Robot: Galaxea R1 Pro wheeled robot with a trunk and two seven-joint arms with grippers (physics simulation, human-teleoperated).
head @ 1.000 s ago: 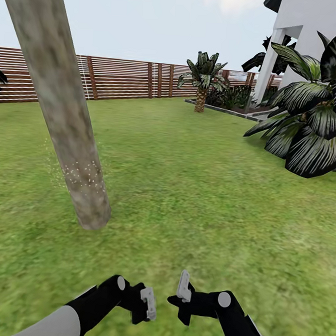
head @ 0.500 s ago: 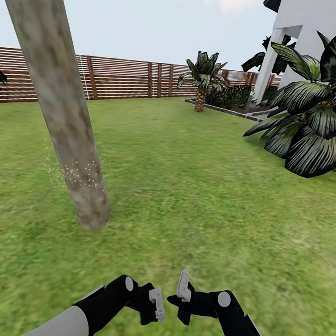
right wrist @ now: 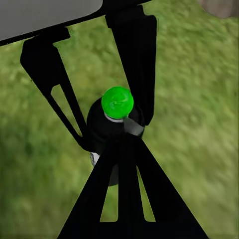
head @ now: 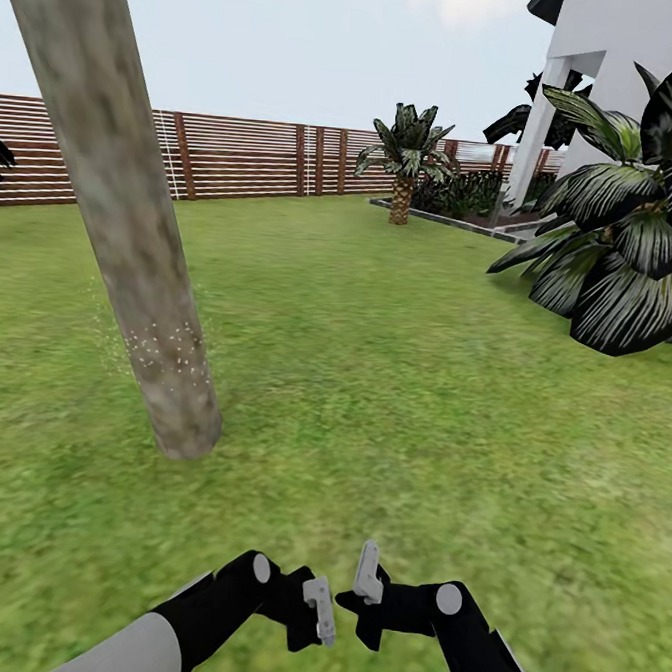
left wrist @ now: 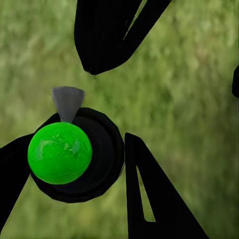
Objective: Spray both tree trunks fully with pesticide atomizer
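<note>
The pesticide atomizer (left wrist: 74,154) shows from above in my left wrist view: one bright green round cap on a dark body, with a grey nozzle poking out, the grass floor (head: 393,380) blurred behind it; I cannot tell whether it stands on the grass or hangs above it; in the right wrist view the atomizer (right wrist: 115,119) is half covered by black fingers, its lower body mostly hidden

The left gripper (left wrist: 89,129) has its two fingers spread, one close on each side of the dark body; whether they press on it I cannot tell; the right wrist view shows this left gripper (right wrist: 112,132) straddling the bottle likewise; the right gripper (right wrist: 122,139) has its fingers drawn to a point over the atomizer, and I cannot tell if they pinch any of it

In the head view the left gripper (head: 319,608) and right gripper (head: 364,574) sit just beside each other low on the lawn, both arms cut off by the frame edge; I cannot make out the bottle there

One tree trunk (head: 133,232) leans across the view, its top cut off, with whitish pesticide (head: 170,349) specks in one band near its base; beyond lie one slatted fence (head: 248,154), one small palm (head: 405,160), one broad-leaved plant (head: 624,226) and a white building (head: 616,55), both cropped
</note>
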